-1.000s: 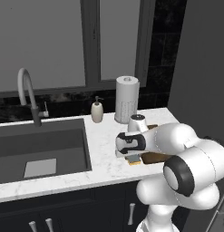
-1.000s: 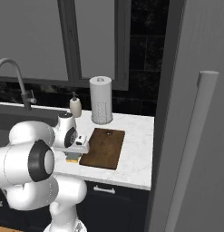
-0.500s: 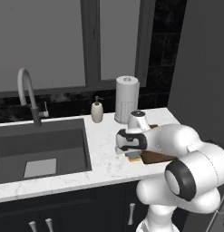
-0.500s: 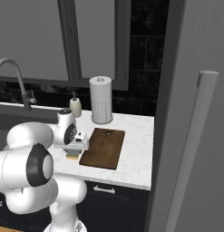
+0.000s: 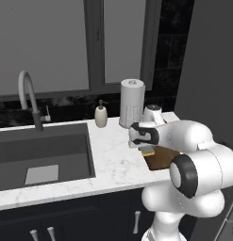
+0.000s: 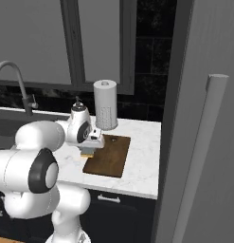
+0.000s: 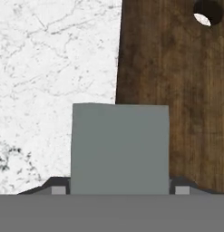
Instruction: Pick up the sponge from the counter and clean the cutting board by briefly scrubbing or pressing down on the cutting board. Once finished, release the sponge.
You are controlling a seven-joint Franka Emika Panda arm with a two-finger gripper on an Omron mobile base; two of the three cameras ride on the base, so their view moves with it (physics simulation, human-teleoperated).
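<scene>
White marble counter [image 5: 113, 160] runs from the sink [image 5: 42, 150] to the cutting board [image 6: 109, 154]. Clamped between the end effector's [image 7: 119, 188] fingers, the sponge [image 7: 119, 147] hangs over the board's left long edge, half above bare marble. Behind stands a paper towel roll [image 6: 105, 104].

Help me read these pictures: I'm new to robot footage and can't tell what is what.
The white machine is a robot arm on a drivable base in a rendered kitchen. Two pictures come from cameras behind it, left and right; the third looks along its hand. Its gripper is shut on the sponge, held over the left edge of the brown cutting board. On the marble counter also stand a paper towel roll and a soap dispenser, beside the dark sink with its faucet.
</scene>
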